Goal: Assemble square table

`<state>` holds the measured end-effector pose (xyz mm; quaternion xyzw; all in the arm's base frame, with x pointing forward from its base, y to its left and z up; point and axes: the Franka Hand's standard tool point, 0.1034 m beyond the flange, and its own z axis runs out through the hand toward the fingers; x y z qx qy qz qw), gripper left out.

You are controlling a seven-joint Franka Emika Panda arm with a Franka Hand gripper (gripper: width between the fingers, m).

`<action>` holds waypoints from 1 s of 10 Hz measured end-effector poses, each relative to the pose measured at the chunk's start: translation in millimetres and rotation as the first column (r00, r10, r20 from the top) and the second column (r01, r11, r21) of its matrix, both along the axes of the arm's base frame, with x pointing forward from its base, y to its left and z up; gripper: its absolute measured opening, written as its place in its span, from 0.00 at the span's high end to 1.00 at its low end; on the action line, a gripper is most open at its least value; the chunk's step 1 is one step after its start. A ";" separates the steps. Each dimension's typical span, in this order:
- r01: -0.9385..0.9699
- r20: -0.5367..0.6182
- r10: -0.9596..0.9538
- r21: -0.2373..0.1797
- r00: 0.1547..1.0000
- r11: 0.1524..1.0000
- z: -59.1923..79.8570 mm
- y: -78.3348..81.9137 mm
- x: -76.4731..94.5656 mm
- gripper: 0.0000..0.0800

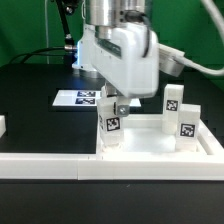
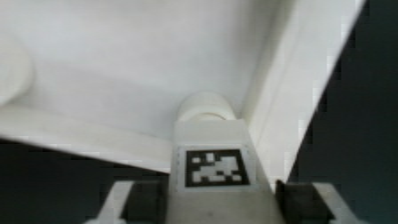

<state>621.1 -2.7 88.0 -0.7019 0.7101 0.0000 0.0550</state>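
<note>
1. The square tabletop panel (image 1: 160, 150), a white tray with a raised rim, lies on the black tabletop (image 1: 30, 100) toward the exterior view's right
2. Two tagged white legs stand upright on it: one (image 1: 172, 101) at the rear, one (image 1: 186, 128) nearer the exterior view's right rim
3. The end effector (image 1: 110, 108) grips a third leg (image 1: 110, 128) at the tray's corner on the exterior view's left; in the wrist view this leg (image 2: 214, 150) sits between both fingers (image 2: 146, 203), close beside the rim wall (image 2: 294, 90)
4. The marker board (image 1: 82, 98) lies behind the tray
5. A long white rail (image 1: 45, 165) runs along the front edge, touching the tray
6. Bare black surface lies open on the exterior view's left
</note>
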 end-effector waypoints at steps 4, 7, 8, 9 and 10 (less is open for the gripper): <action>0.121 0.002 -0.121 0.041 0.993 0.992 -0.6 -0.1 -0.5 0.64; -0.123 0.007 0.124 -0.018 0.992 0.992 -0.5 5.1 -1.2 0.25; -0.293 0.009 0.293 -0.043 0.956 0.955 -0.6 9.6 -1.5 0.20; -0.367 0.011 0.368 -0.050 0.930 0.929 -1.3 6.2 -1.7 0.19; -0.394 0.010 0.395 -0.054 0.918 0.917 -1.6 5.2 -1.8 0.19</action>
